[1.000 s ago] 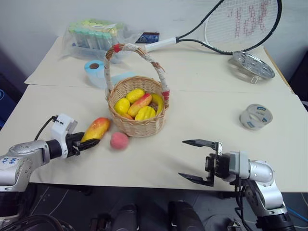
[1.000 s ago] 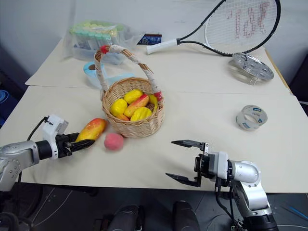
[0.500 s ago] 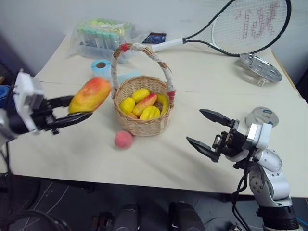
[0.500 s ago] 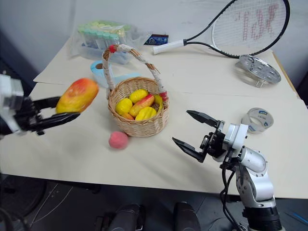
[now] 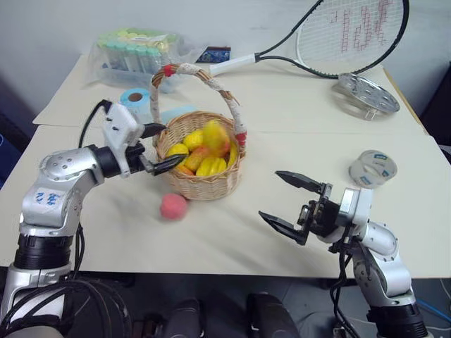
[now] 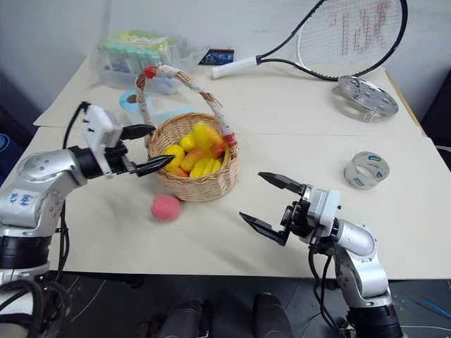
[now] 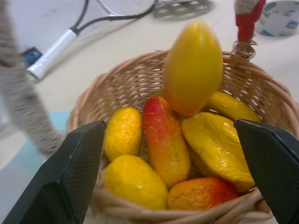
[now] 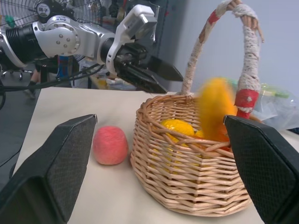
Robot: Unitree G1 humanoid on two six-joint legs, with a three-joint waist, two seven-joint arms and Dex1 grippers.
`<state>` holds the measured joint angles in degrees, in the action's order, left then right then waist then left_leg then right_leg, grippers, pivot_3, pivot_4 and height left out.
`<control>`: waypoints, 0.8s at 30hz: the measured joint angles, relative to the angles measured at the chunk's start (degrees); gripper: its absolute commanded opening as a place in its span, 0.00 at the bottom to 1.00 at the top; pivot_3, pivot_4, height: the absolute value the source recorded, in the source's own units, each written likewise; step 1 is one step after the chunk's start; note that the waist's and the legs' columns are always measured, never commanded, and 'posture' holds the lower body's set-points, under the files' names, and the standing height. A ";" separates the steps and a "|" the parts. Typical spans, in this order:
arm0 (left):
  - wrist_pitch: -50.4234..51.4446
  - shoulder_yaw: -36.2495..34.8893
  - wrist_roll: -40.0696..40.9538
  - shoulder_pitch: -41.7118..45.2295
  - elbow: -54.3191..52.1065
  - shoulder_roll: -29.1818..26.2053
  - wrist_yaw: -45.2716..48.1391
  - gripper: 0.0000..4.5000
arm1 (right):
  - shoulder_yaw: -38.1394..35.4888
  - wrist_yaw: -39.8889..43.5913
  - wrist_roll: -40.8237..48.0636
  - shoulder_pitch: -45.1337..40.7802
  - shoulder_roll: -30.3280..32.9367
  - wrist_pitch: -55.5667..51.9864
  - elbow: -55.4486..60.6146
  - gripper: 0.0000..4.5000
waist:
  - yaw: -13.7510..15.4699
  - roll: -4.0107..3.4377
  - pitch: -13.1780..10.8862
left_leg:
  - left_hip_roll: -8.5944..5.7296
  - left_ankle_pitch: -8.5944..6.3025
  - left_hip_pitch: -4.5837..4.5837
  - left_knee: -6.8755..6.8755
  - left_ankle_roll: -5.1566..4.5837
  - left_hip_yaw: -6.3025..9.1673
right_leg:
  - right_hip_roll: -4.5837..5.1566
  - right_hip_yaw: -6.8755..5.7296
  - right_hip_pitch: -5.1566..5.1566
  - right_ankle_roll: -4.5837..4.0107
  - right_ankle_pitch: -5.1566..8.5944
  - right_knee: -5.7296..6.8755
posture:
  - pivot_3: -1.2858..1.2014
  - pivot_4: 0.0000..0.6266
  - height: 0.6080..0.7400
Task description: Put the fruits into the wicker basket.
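l fingers [image 5: 156, 146] just spread, mango [image 5: 215, 136] dropping into basket [image 5: 204, 184]; r fingers [image 5: 290, 206] spread empty, peach [image 5: 173, 206] left on bench.

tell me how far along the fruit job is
About halfway. Done: the mango is out of the open left end effector and sits blurred above the fruit pile inside the wicker basket, apparently dropping in. In hand: nothing; the right end effector is open too. Left: the peach lies on the table beside the basket.
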<state>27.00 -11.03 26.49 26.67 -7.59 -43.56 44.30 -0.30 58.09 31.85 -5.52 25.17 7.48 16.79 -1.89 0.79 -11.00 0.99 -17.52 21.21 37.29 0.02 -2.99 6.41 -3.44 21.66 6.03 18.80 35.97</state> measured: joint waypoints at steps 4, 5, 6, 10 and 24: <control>-0.91 -14.03 4.96 -15.89 -5.15 -2.84 6.18 1.00 | -0.15 0.96 0.02 0.18 0.15 0.32 -0.23 1.00 | -0.19 0.00 0.00 | 0.11 -0.02 -0.02 -0.08 0.07 0.03 | 0.03 0.27 0.03 -0.05 0.02 -0.02 | 0.52 0.24 1.00; -0.87 -16.95 5.90 -18.95 -5.57 -2.97 7.22 1.00 | -0.19 1.31 0.03 0.26 0.21 0.47 -0.29 1.00 | 0.14 0.00 0.00 | 0.10 -0.02 -0.03 -0.04 0.07 0.07 | 0.05 0.28 0.03 -0.06 0.03 -0.06 | 0.52 0.24 1.00; -0.99 -18.41 6.24 -20.42 -5.71 -3.08 7.80 1.00 | -0.09 1.49 0.02 0.14 0.21 0.55 -0.37 1.00 | 0.46 0.02 -0.01 | 0.08 -0.04 -0.01 -0.01 0.06 0.12 | 0.09 0.27 0.01 -0.07 0.04 -0.13 | 0.52 0.24 1.00; -7.75 -27.34 3.78 -39.72 -6.91 -1.94 12.97 1.00 | 0.35 6.08 0.01 0.38 1.39 2.78 -1.81 1.00 | 0.22 -0.06 0.08 | -0.10 -0.21 -0.20 -0.14 -0.15 0.08 | 0.33 0.43 -0.16 -0.08 0.03 -0.35 | 0.52 0.24 1.00; -12.52 -15.10 -0.92 -33.33 -9.06 4.84 7.25 1.00 | -0.05 13.54 -0.92 2.51 3.04 7.75 -7.36 1.00 | 1.56 0.05 0.07 | 0.00 -0.13 -0.04 -0.10 0.02 0.33 | 0.25 0.13 -0.09 -0.33 -0.07 -0.34 | 0.52 0.24 1.00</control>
<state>14.48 -26.13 25.57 -6.66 -16.65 -38.72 51.56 -0.35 71.63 30.93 -3.01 28.22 15.23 9.43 -0.33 0.84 -10.92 0.99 -17.66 21.16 37.19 0.05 -2.66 6.66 -3.32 21.57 5.70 18.73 35.62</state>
